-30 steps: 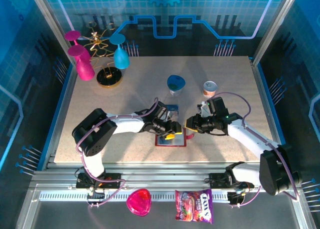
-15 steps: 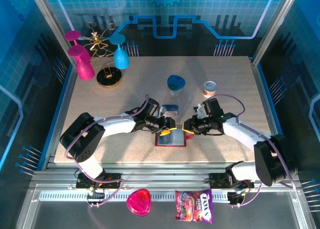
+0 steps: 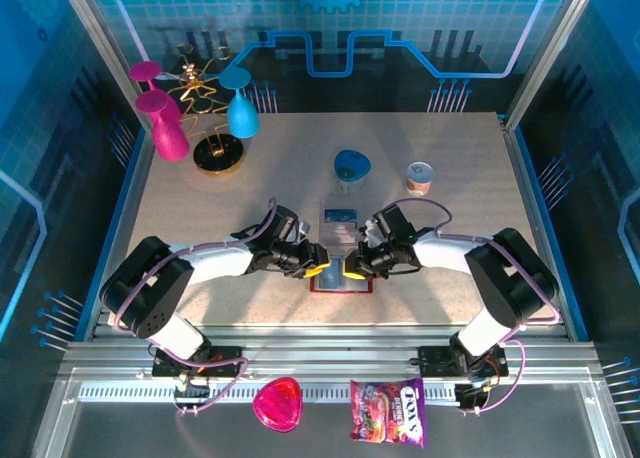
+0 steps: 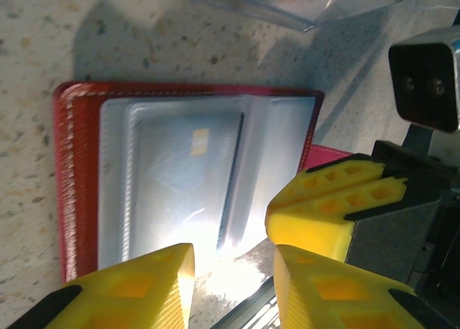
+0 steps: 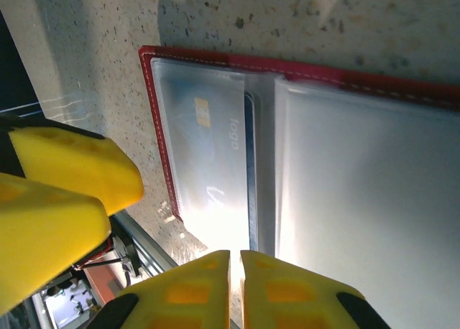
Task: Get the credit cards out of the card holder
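Speckled tabletop (image 3: 450, 178) carries the open holder (image 3: 341, 278) near its 6 o'clock edge, a card (image 4: 183, 178) inside; left end effector (image 3: 317, 269) at 9 o'clock is parted, right end effector (image 3: 352, 268) at 3 o'clock closed, likely bracing the sleeves for extraction.

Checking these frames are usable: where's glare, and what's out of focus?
Left wrist: white glare blows out the card holder's clear pocket; left hand blurred. Right wrist: same hotspot over the credit card; right hand soft. Top external: evenly lit, sharp.
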{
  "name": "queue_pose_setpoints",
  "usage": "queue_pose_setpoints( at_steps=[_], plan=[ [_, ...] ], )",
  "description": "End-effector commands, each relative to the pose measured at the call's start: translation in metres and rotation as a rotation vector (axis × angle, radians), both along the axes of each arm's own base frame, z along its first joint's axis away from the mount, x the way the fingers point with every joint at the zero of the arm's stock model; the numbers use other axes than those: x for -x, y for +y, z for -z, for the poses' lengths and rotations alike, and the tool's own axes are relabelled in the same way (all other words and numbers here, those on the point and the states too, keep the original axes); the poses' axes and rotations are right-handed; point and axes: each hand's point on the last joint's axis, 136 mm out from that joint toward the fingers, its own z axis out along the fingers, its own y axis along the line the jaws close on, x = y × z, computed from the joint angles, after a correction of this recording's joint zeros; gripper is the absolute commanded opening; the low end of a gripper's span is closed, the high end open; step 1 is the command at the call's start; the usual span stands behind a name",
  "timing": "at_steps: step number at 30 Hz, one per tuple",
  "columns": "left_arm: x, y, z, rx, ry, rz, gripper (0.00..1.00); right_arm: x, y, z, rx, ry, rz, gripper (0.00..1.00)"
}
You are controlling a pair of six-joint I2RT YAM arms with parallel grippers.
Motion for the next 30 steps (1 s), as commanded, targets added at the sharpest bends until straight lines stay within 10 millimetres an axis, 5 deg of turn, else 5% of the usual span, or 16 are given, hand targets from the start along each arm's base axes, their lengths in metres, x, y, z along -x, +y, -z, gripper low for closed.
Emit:
queue_pose_setpoints(
  at_steps=[1,17,30],
  plan=[
    [-0.003,0.006,-0.004,0.003,-0.020,-0.034,0.34,-0.006,0.014,-0.005,-0.048,-0.012,-0.014,0.11],
    [-0.006,0.006,-0.003,-0.005,-0.013,-0.033,0.32,0.001,-0.004,0.029,0.063,0.022,-0.030,0.11],
    [-0.002,0.002,0.007,0.000,0.022,-0.011,0.21,-0.009,0.007,-0.006,-0.001,-0.036,-0.016,0.16]
  ],
)
